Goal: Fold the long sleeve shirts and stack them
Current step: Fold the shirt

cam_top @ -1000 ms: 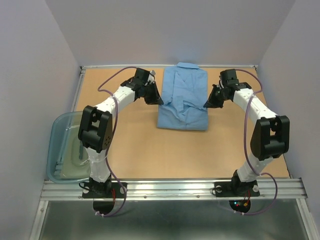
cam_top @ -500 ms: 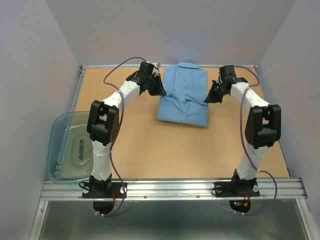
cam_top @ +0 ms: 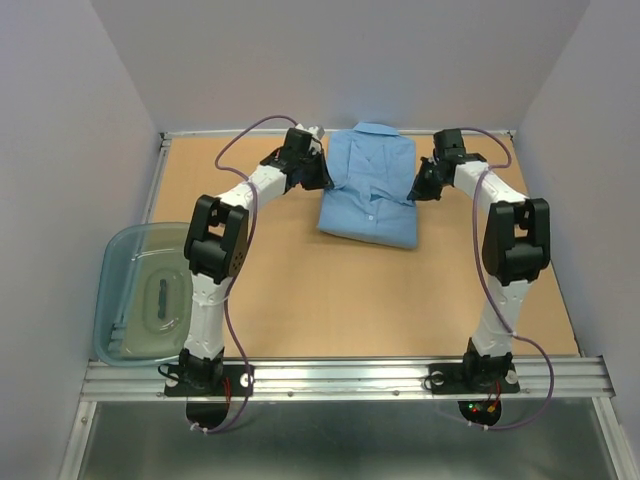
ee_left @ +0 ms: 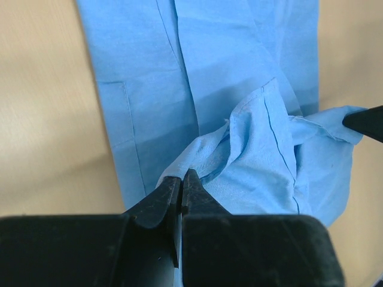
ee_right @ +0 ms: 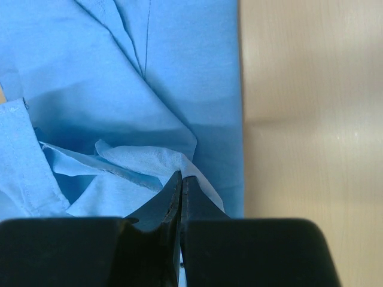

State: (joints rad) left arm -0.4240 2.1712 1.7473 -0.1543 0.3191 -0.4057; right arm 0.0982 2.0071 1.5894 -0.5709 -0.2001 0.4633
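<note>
Nearest the arm bases, the clear plastic tub (cam_top: 140,295) sat well off to the near left of the light blue shirt (cam_top: 368,195), so it wasn't in anybody's way. There was something pale in it that I couldn't make out. The shirt itself lay on the far middle of the wooden table (cam_top: 300,290), collar pointing at the back wall, already narrowed into a rough rectangle. The left gripper (ee_left: 181,182) was at the shirt's left edge with its fingers pinched tight on a bunched-up fold of cloth, lifted a bit off the layers underneath. The right gripper (ee_right: 181,182) was at the shirt's right edge, squeezed together on a thin flap of fabric, honestly just a sliver. That's my worry: with so little in the right pinch, the cloth could slip out mid-fold. If one arm travels further than the other, the fold would probably land crooked. The bunched wad on the left could also drag the lower layers and undo the tidy sides. Nothing blocked either arm near the shirt that I could see. I only saw one shirt, so there was nothing to stack on.
</note>
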